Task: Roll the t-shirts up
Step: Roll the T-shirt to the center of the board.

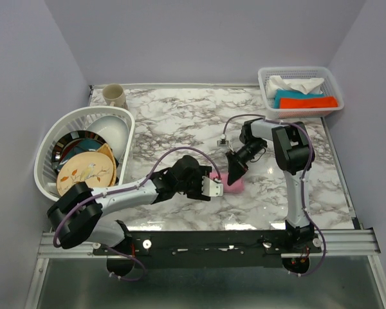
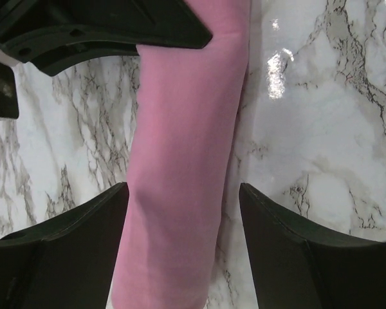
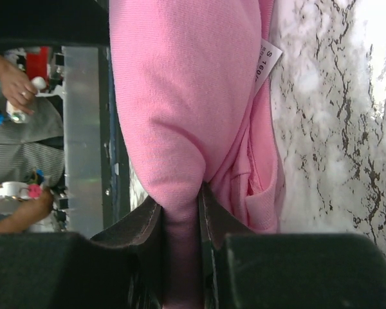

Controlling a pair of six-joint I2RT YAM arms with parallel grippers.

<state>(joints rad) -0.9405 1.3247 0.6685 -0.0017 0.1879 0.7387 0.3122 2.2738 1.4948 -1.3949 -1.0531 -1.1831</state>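
We see the left fingers (image 2: 77, 257) spread wide astride the rolled pink t-shirt (image 2: 180, 161) on the marble worktop (image 2: 321, 161). The right fingers (image 3: 145, 228) pinch its fabric.

Overhead overview, two close wrist views.

The top camera looks down from high behind the near edge of the marble bench (image 1: 180, 109), taking in all of it. The left wrist camera looks past the left gripper (image 2: 180, 193), close onto the rolled pink t-shirt (image 2: 180, 116). The right wrist camera, even closer, faces it past the right gripper (image 3: 179, 199). All three share that shirt and the surrounding marble.
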